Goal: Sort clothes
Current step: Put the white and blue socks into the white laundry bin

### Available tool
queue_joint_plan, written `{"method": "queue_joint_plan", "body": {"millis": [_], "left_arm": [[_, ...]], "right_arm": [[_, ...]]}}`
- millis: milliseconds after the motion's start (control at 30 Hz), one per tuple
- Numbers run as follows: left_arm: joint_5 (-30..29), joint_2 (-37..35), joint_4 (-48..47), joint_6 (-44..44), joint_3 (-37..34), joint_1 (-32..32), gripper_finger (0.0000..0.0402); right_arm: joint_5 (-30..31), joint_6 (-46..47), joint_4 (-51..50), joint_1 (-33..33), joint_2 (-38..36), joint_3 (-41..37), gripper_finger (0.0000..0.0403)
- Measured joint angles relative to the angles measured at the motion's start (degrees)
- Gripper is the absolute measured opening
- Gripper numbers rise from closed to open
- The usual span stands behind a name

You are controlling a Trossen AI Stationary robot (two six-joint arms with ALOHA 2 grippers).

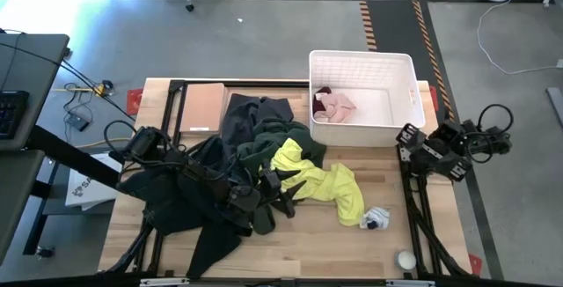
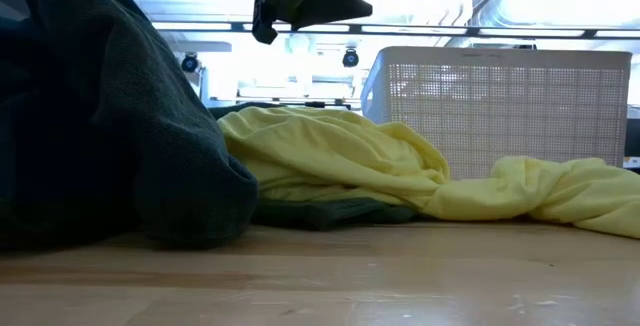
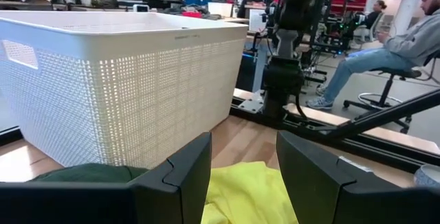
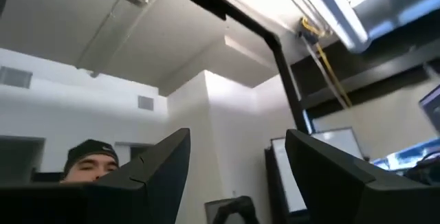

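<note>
Jaws stand open and empty on both: your left gripper [image 1: 280,190] hovers over the crumpled neon yellow fabric garment [image 1: 325,180] mid-table, your right gripper [image 1: 406,142] waits beside the white plastic lattice basket [image 1: 362,58]. Pickup is not yet begun; you should next lower the right gripper and close on the small white-and-blue cloth.

The dark garments [image 1: 189,203] lie beneath much of the left arm and bury part of the bench [image 1: 352,252]. In the low view, a dark garment [image 2: 100,116] is cut off at the edge.
</note>
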Motion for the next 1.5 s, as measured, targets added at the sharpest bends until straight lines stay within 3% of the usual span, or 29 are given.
{"method": "queue_joint_plan", "body": {"millis": [133, 267, 433, 567, 833, 1033, 1200, 1500], "left_arm": [[-0.19, 0.0, 0.03, -0.02, 0.0, 0.02, 0.016], [-0.22, 0.0, 0.01, -0.46, 0.0, -0.27, 0.016], [-0.31, 0.0, -0.09, -0.5, 0.0, -1.07, 0.016], [-0.37, 0.0, -0.14, -0.5, 0.0, -1.27, 0.016], [-0.48, 0.0, -0.17, -0.5, 0.0, -1.25, 0.016], [-0.46, 0.0, -0.19, -0.5, 0.0, -1.1, 0.016], [-0.46, 0.0, -0.21, -0.53, 0.0, -0.54, 0.016], [-0.03, 0.0, -0.24, -1.01, 0.02, 0.24, 0.016]], "right_arm": [[-3.06, -2.84, -7.97, 1.48, 7.04, 8.09, 0.0238], [-2.26, -8.41, -34.65, 2.95, 12.91, 20.69, 0.0238], [11.92, -10.95, -67.27, 5.73, 21.98, 34.54, 0.0209], [17.57, -7.66, -81.69, 8.68, 29.08, 38.7, 0.0155], [18.27, 2.27, -86.84, 18.02, 38.98, 35.94, 0.0049], [17.71, 12.51, -87.02, 27.03, 45.09, 32.59, 0.0022], [15.97, 15.79, -87.68, 31.75, 50.09, 28.88, 0.0042], [16.8, 16.26, -88.03, 33.79, 60.15, 26.3, 0.0153]]}}
